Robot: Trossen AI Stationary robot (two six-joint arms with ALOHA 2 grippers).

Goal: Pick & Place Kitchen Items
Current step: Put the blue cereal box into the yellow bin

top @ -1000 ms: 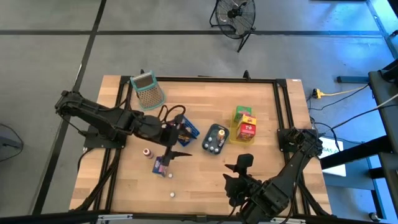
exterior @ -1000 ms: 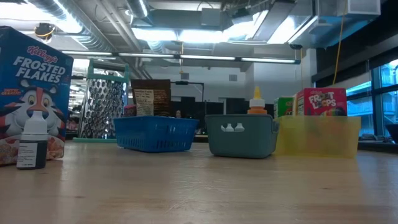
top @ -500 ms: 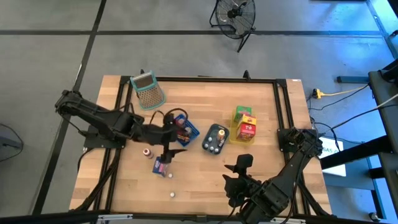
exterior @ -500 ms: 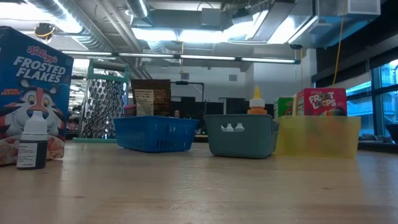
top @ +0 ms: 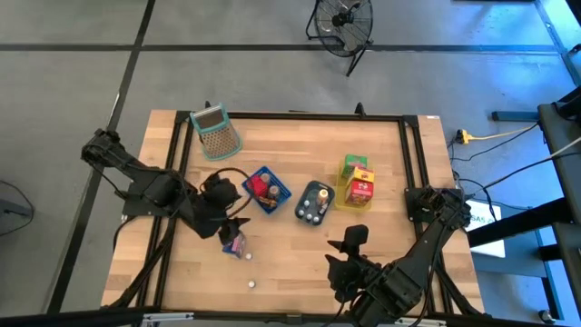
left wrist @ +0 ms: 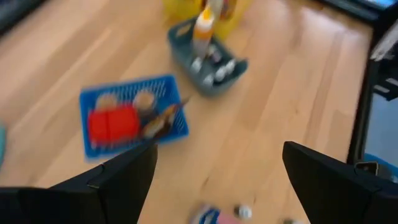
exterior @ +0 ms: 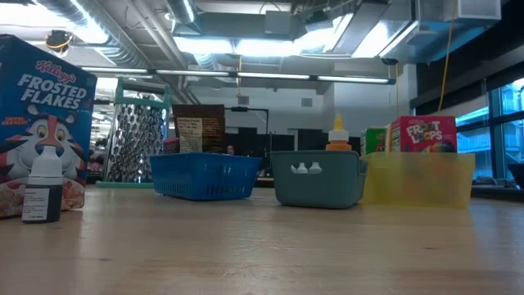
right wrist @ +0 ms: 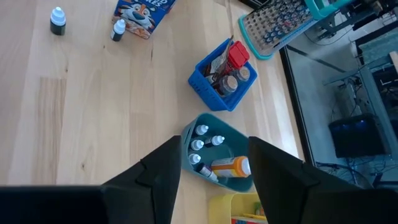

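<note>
**Left arm backs off the blue basket, claw empty**

The left gripper (top: 229, 221), which a second ago hung right over the blue basket (top: 269, 190), has pulled back toward its own side of the table and now hangs well above the wood beside the Frosted Flakes box (top: 234, 242). Its fingers (left wrist: 118, 180) are spread wide with nothing between them. To my eye that means a drop into the basket is done and the arm is lining up for the next item, probably the cereal box or one of the little dropper bottles (exterior: 42, 190) standing near it.

The basket is a rigid blue plastic lattice, already holding a red packet (left wrist: 112, 123), a couple of round brown-lidded jars and a dark wrapper. Next to it the grey-teal tub (top: 314, 202) has smooth solid walls and carries small white-capped bottles plus an orange-tipped squeeze bottle (right wrist: 227, 166). The yellow tray (top: 355, 183) is translucent; a Froot Loops box (exterior: 421, 134) stands upright in it. A metal grater with a teal frame (top: 216, 131) stands at the far corner.

Two white-capped dropper bottles stand loose on the pale, grained tabletop (top: 300, 254).

The right gripper (top: 340, 263) waits at the near edge, fingers partly apart, holding nothing.
</note>
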